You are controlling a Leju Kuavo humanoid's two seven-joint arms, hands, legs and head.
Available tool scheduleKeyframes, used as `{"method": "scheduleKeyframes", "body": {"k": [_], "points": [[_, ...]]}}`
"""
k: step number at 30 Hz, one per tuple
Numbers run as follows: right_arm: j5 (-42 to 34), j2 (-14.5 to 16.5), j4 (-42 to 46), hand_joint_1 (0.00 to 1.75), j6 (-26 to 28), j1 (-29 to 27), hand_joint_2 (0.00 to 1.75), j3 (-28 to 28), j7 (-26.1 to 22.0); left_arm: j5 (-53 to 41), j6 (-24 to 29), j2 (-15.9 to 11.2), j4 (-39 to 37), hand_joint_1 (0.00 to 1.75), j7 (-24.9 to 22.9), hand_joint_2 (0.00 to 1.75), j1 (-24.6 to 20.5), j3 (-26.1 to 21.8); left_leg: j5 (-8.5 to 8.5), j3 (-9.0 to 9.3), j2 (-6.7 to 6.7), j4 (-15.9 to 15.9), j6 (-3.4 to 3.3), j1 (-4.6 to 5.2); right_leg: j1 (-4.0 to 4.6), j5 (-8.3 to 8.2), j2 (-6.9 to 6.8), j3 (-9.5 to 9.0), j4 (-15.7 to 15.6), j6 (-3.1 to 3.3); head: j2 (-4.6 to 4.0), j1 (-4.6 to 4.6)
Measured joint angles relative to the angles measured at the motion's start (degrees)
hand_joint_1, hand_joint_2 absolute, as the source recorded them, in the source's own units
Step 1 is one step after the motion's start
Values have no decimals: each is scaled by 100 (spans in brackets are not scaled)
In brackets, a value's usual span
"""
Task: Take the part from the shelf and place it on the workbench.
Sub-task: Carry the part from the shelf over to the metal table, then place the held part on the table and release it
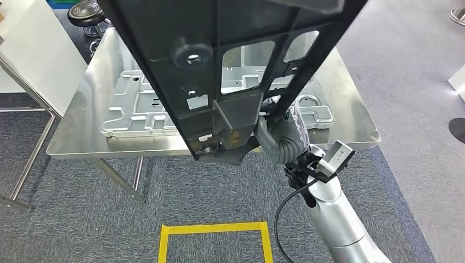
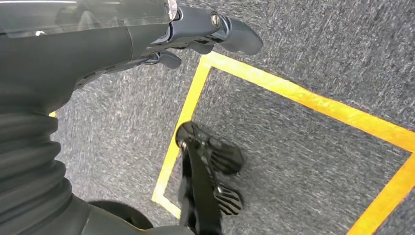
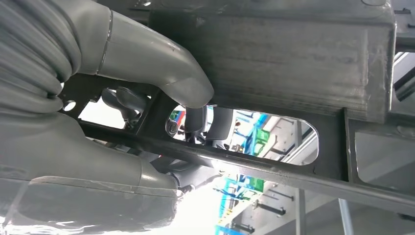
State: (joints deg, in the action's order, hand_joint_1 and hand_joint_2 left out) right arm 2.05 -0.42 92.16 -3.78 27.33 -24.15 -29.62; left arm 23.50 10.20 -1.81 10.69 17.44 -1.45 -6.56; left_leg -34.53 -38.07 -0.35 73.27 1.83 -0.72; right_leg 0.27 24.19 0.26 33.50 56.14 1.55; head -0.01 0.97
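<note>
- Where the right wrist view looks along the arm, the right hand grips the black part: grey thumb pressed on a flat panel, darker fingers hooked through a slot in the frame.
- In the head view the same right hand sits at the part's lower edge, grey ribbed cover below it, wrist camera just beside.
- The black part is a large ribbed frame with cut-out windows (the table shows through them), held tilted in the air over the near edge of the workbench. Not resting on it.
- A silver stamped metal panel lies flat on the workbench, partly hidden behind the part.
- The left hand hangs over grey carpet, fingers stretched out, nothing visible in them; top of that frame is clear enough to show the hand open.
- Yellow tape square on the carpet in front of the workbench; the same tape runs under the left hand.
- A black stool stands beyond the workbench's far left corner.
</note>
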Motion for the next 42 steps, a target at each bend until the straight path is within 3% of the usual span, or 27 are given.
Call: {"method": "scheduleKeyframes", "body": {"k": [1,4,6,9,11,12,14,15,16,17,19,21,23,26,27,29,30,31,32,34,36,40,42], "points": [[0,0,-9,175,1,-3,175,0,-1,-1,2,-1,-1,0,-3,175,11,-8,71,-71,0,-40,-3,-1,0,43,6,-47,10,-3,0,1],[0,1,-19,175,2,0,175,1,-10,-2,3,-6,-2,0,-12,175,37,-27,825,143,4,-1032,-28,3,1,197,19,-206,64,-47,1,-1],[-1,2,-25,175,2,0,175,3,-18,-5,2,-10,-2,0,-15,175,30,-40,1022,255,11,-1450,-82,23,15,280,18,-230,103,-106,1,-1],[4,0,-26,175,2,3,175,13,-26,-14,-1,-9,-2,0,-19,175,21,-47,1017,300,9,-1502,-192,22,23,367,14,-241,122,-202,1,-1],[5,0,-20,175,4,22,175,24,-38,-15,-3,-5,-2,0,-20,175,19,-48,1003,360,10,-1543,-246,2,12,503,9,-144,357,-266,1,-16],[5,0,-17,175,5,27,175,31,-46,-16,-4,-3,-1,0,-19,175,14,-49,987,389,11,-1556,-270,-2,-3,629,7,14,651,-297,1,-24],[4,-1,-21,175,5,16,175,48,-64,-17,-4,-3,0,0,-17,175,6,-50,931,435,9,-1557,-305,5,-30,892,5,514,1464,-347,1,-35],[4,-1,-27,175,4,2,175,57,-69,-17,-4,-3,0,0,-17,175,5,-51,897,468,5,-1555,-310,9,-43,915,5,726,1747,-359,1,-34],[4,-2,-33,175,4,-10,175,65,-73,-17,-3,-3,0,0,-17,175,7,-52,857,514,0,-1553,-309,13,-51,824,5,844,1827,-361,1,-36],[4,-2,-39,175,4,-15,175,72,-75,-17,-2,-3,0,0,-17,175,10,-54,813,574,-5,-1552,-303,16,-55,607,4,830,1651,-351,1,-35],[4,-2,-42,175,3,-9,175,88,-80,-17,3,-1,-1,0,-17,175,16,-57,718,698,-11,-1558,-284,22,-37,68,4,559,873,-282,0,-37],[4,-1,-40,175,2,12,175,105,-85,-18,7,4,-2,0,-15,175,7,-59,651,755,-16,-1565,-244,29,11,-174,-4,331,280,-190,0,-16],[4,0,-38,175,0,27,175,112,-86,-20,7,7,-2,0,-11,175,-7,-59,616,775,-14,-1591,-183,23,48,-140,-3,285,145,-122,1,3],[4,9,-17,175,-1,33,175,117,-88,-41,8,4,1,0,-4,175,-19,-59,479,772,0,-1451,-104,21,-15,-101,0,126,1,-55,1,8],[2,14,-9,175,-1,39,175,119,-92,-49,8,0,2,0,-1,175,-21,-59,364,657,2,-1200,-84,18,-37,-84,-5,55,-45,-39,0,13],[-3,18,-9,175,-2,34,175,120,-97,-54,9,-14,3,0,4,175,-17,-59,96,209,3,-425,-44,0,-32,-22,-14,-31,-61,-18,-1,18],[-4,19,-10,175,-4,21,175,120,-97,-55,9,-22,3,0,4,175,-13,-59,45,-16,3,-103,-23,-5,-33,16,-14,-68,-57,-18,-1,17],[-4,19,-11,175,-5,7,175,119,-96,-55,8,-27,3,0,3,175,-4,-59,107,-159,4,34,-5,-10,-37,58,-11,-110,-49,-22,-1,18],[-4,20,-11,175,-6,0,175,119,-96,-55,8,-32,3,0,2,175,6,-59,290,-189,5,-61,7,-15,-43,104,-4,-159,-38,-32,0,19],[-5,20,-11,175,-7,0,175,120,-98,-55,8,-41,2,0,1,175,19,-61,824,28,9,-770,17,-33,-54,214,8,-263,-1,-70,-1,18],[-10,21,-12,175,-7,8,175,121,-103,-55,9,-48,1,0,3,175,11,-63,1077,263,9,-1367,-20,-30,-37,309,16,-302,55,-130,-1,22],[-49,22,-2,175,-7,23,175,146,-134,-54,7,-48,0,0,17,175,0,-66,999,335,-5,-1517,-179,-12,-35,405,17,-294,109,-253,0,4],[-94,21,11,175,-9,39,175,191,-171,-52,7,-48,0,0,23,175,5,-71,971,395,-1,-1548,-245,-27,-52,584,8,-127,481,-315,0,-16]]}}
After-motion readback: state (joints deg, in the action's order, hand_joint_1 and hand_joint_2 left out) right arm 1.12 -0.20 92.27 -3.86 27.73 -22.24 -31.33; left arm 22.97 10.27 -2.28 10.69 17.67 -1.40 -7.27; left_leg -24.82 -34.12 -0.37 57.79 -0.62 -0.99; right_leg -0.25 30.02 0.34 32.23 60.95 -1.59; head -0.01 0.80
